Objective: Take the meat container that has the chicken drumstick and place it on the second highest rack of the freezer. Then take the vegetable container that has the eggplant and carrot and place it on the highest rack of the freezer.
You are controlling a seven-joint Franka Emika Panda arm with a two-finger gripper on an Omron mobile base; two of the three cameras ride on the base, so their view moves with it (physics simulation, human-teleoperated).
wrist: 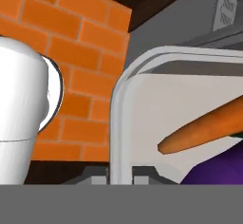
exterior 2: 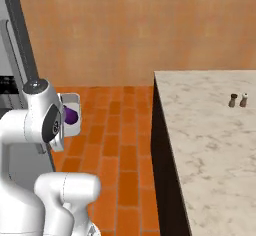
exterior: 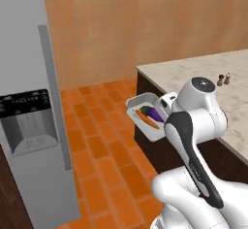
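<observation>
Right up close, the white arm (exterior: 193, 140) fills the foreground, smooth glossy shells with a dark grey band running down its forearm. Past it hangs the vegetable container (exterior: 145, 115), a shallow white tray with rounded corners, held up in the air over the orange brick-patterned floor (exterior: 97, 140), between the worktop edge and the fridge. Inside lie an orange carrot (exterior: 147, 118), long and tapered, and a glossy purple eggplant (exterior: 155, 112) just beside it. The pincer (exterior: 169, 102) sits at the tray's near rim, mostly hidden behind the arm's wrist; in the hand view the rim runs down between the fingertips, so it looks clamped on the vegetable container, though the fingers themselves are hard to make out. From the right side the arm covers most of the tray, leaving a corner and the eggplant showing. The fridge (exterior: 29, 102) stands to the left, flat grey, with a long vertical handle and a dark dispenser panel, cut off at the frame edge. On the pale marbled worktop (exterior 2: 210, 140), two small shakers (exterior 2: 238, 100) stand side by side, well apart from the tray.
</observation>
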